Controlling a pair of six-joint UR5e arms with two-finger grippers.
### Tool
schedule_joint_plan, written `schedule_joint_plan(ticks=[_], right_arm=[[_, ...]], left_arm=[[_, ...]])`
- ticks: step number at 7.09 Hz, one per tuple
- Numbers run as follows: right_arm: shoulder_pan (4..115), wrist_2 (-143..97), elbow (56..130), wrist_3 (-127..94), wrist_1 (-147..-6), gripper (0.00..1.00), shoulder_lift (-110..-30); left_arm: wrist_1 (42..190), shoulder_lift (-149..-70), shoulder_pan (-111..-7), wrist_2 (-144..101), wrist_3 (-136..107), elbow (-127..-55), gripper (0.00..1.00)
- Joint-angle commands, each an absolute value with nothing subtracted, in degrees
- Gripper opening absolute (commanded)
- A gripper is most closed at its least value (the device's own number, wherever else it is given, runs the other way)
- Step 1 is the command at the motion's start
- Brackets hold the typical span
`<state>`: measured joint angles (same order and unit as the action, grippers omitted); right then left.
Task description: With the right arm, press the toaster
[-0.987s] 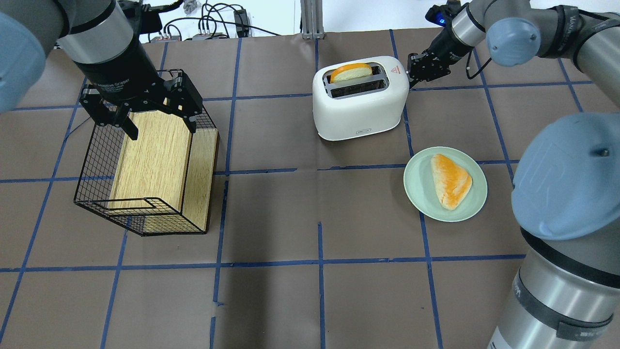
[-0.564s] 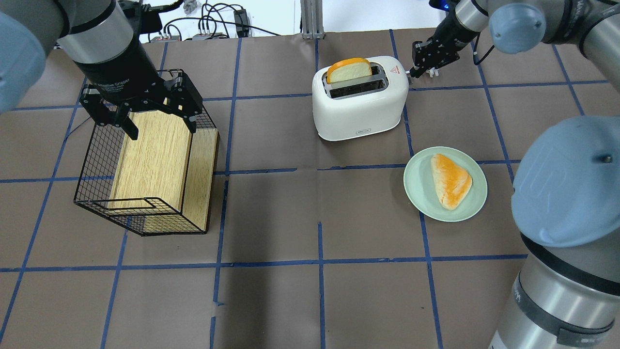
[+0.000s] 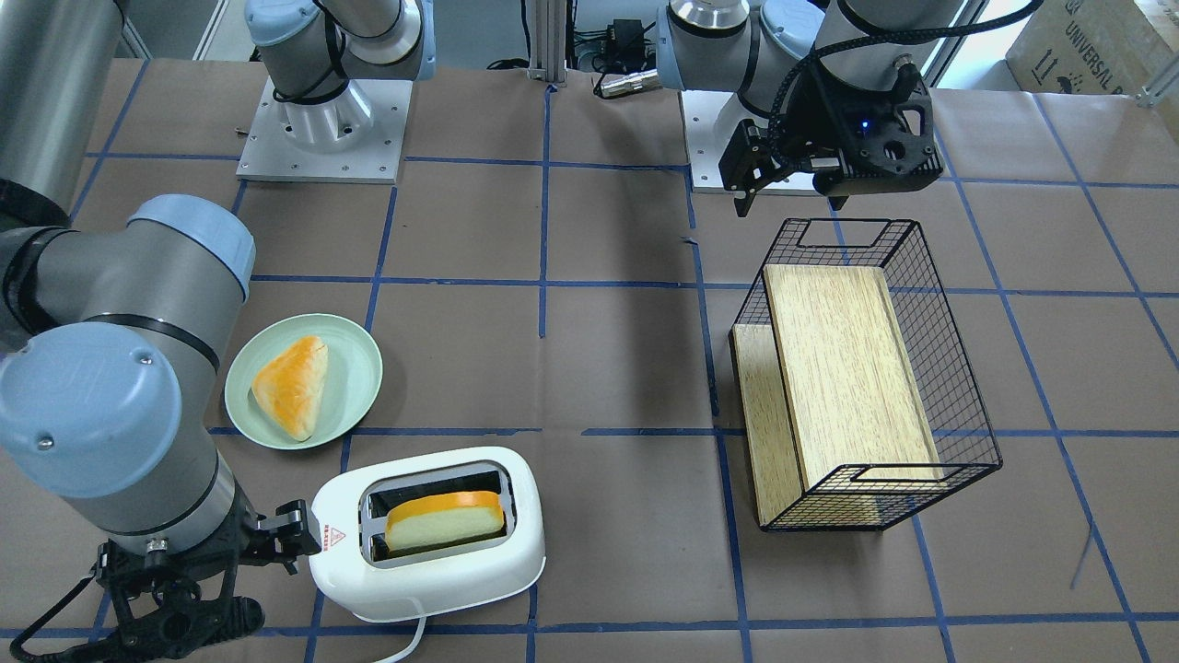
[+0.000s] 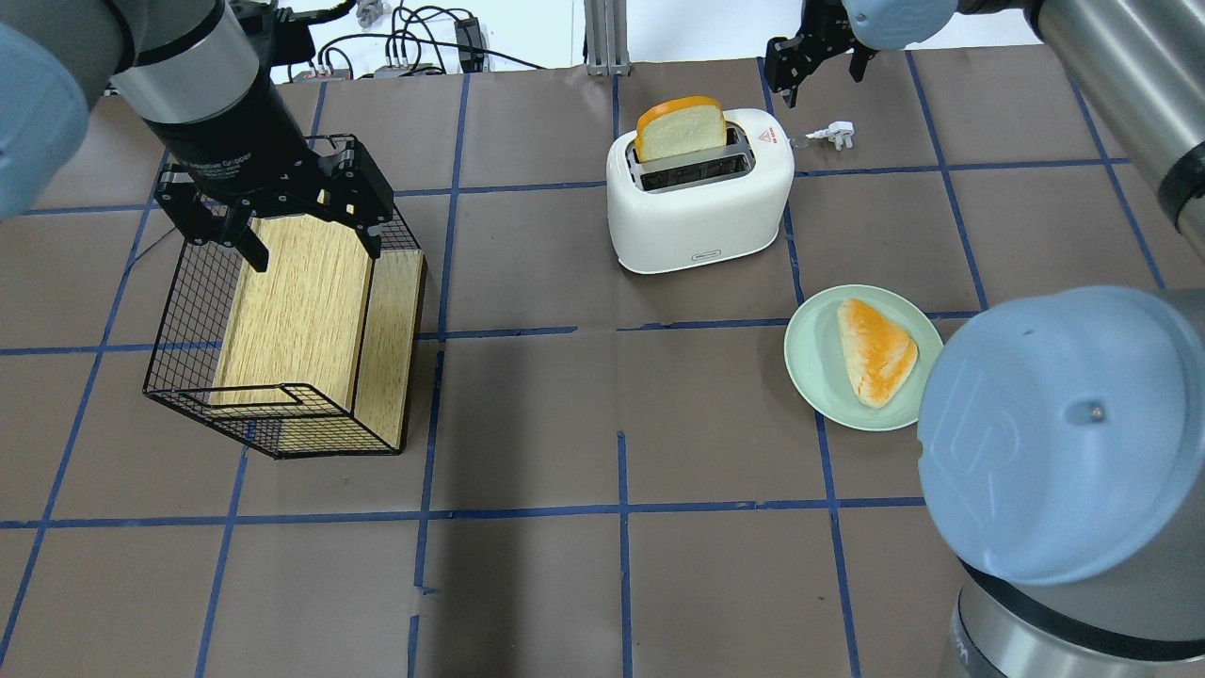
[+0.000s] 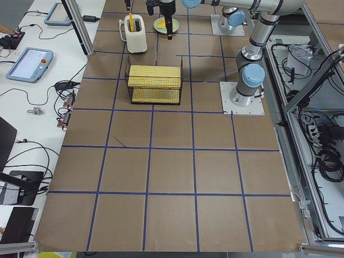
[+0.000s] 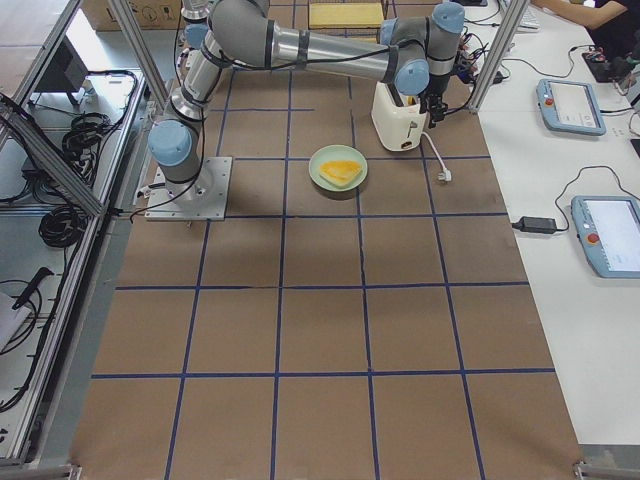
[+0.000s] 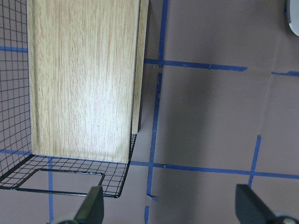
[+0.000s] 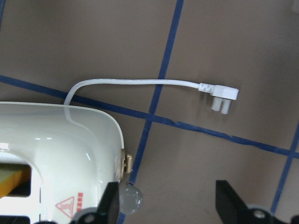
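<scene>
The white toaster (image 4: 701, 212) stands at the back middle of the table, with a slice of bread (image 4: 680, 127) sticking well up out of its rear slot. It also shows in the front view (image 3: 433, 562) and the right wrist view (image 8: 60, 149), where its clear side knob (image 8: 130, 198) is visible. My right gripper (image 4: 819, 80) is open and empty, above and behind the toaster's knob end, not touching it. Its fingers frame the knob and bare table in the wrist view (image 8: 168, 205). My left gripper (image 4: 315, 247) is open and empty over the wire basket.
The toaster's white cord and plug (image 4: 836, 132) lie unplugged on the table beside the right gripper. A green plate (image 4: 802, 369) with a pastry (image 4: 875, 350) sits in front right of the toaster. A black wire basket (image 4: 179, 311) with wooden boards (image 4: 301, 301) lies at left.
My right gripper has moved up and back, away from the toaster's knob end. The bread slice has risen higher out of the slot. The left arm has not moved.
</scene>
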<state>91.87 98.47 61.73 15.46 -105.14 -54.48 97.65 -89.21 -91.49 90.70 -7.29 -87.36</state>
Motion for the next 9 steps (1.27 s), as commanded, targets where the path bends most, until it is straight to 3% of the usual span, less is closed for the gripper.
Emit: schedule_joint_plan(ticks=[1, 3, 5, 9], right_arm=[[91.94, 96.80, 57.85, 15.20, -94.04, 1.00, -59.64], [91.67, 88.63, 58.53, 14.60, -80.04, 1.00, -67.47], [91.58, 86.58, 58.97, 8.19, -78.93, 1.00, -69.51], [91.06, 87.71, 81.78, 9.05, -84.02, 1.00, -86.27]], left_arm=[[97.65, -89.21, -91.49, 90.70, -7.29, -87.36, 1.00], [97.65, -89.21, -91.49, 90.70, -7.29, -87.36, 1.00], [97.65, -89.21, -91.49, 90.70, -7.29, -87.36, 1.00], [97.65, -89.21, -91.49, 90.70, -7.29, -87.36, 1.00]])
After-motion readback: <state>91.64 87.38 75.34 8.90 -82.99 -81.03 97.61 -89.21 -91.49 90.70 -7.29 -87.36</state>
